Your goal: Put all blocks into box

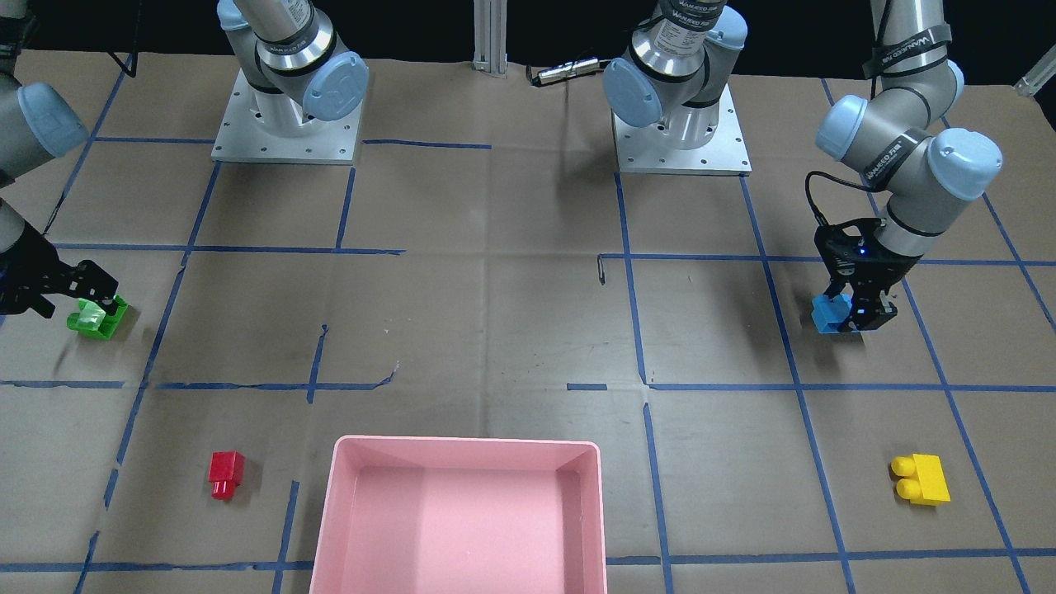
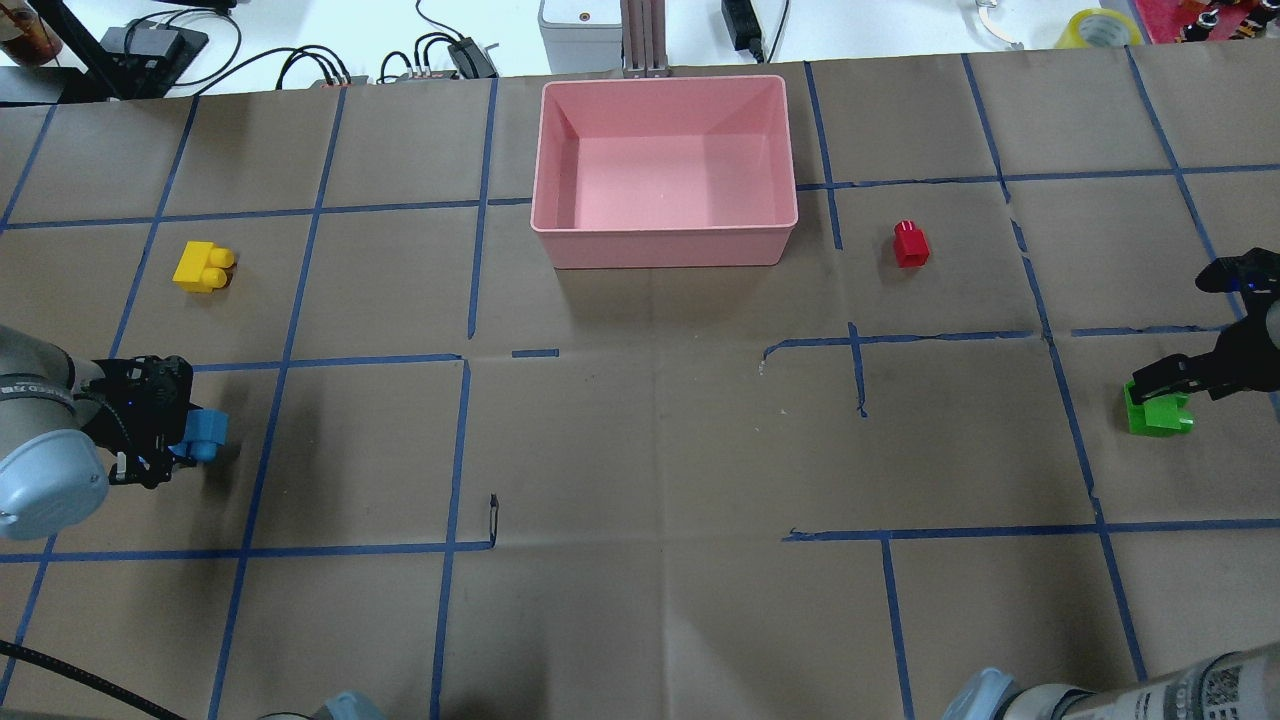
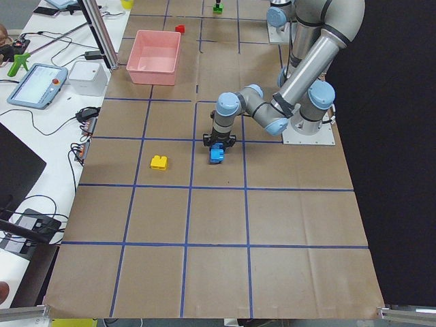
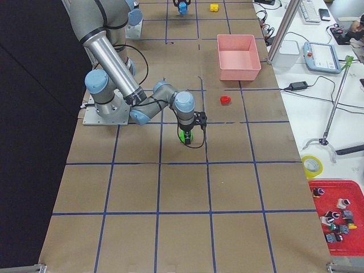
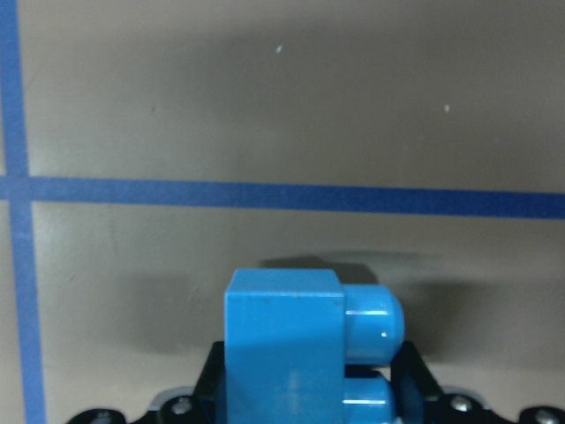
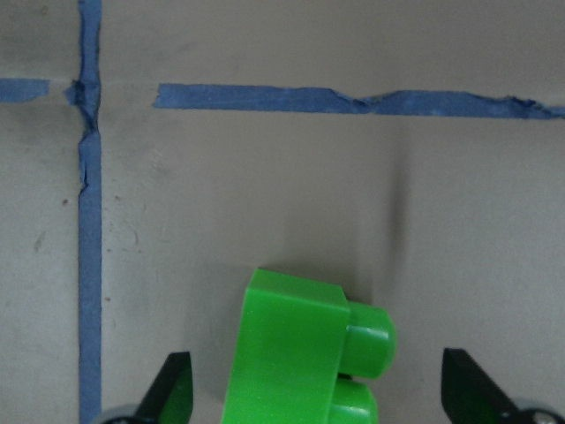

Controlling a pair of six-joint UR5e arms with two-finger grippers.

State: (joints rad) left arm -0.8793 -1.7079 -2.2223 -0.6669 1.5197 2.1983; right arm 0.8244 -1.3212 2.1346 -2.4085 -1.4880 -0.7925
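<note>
My left gripper (image 1: 854, 312) is shut on the blue block (image 1: 827, 313), low at the table surface. In the left wrist view the fingers (image 5: 214, 380) press both sides of the block (image 5: 282, 344). My right gripper (image 1: 91, 301) is open and straddles the green block (image 1: 99, 320). In the right wrist view its fingers (image 6: 177, 393) stand wide apart, clear of the block (image 6: 300, 353). The red block (image 1: 225, 473) and the yellow block (image 1: 922, 478) lie loose on the table. The pink box (image 1: 462, 445) holds nothing.
Blue tape lines grid the brown table cover. Both arm bases (image 1: 285, 132) stand at the robot's edge. In the overhead view the box (image 2: 665, 228) is at the far middle, the yellow block (image 2: 203, 268) to its left and the red block (image 2: 910, 243) to its right.
</note>
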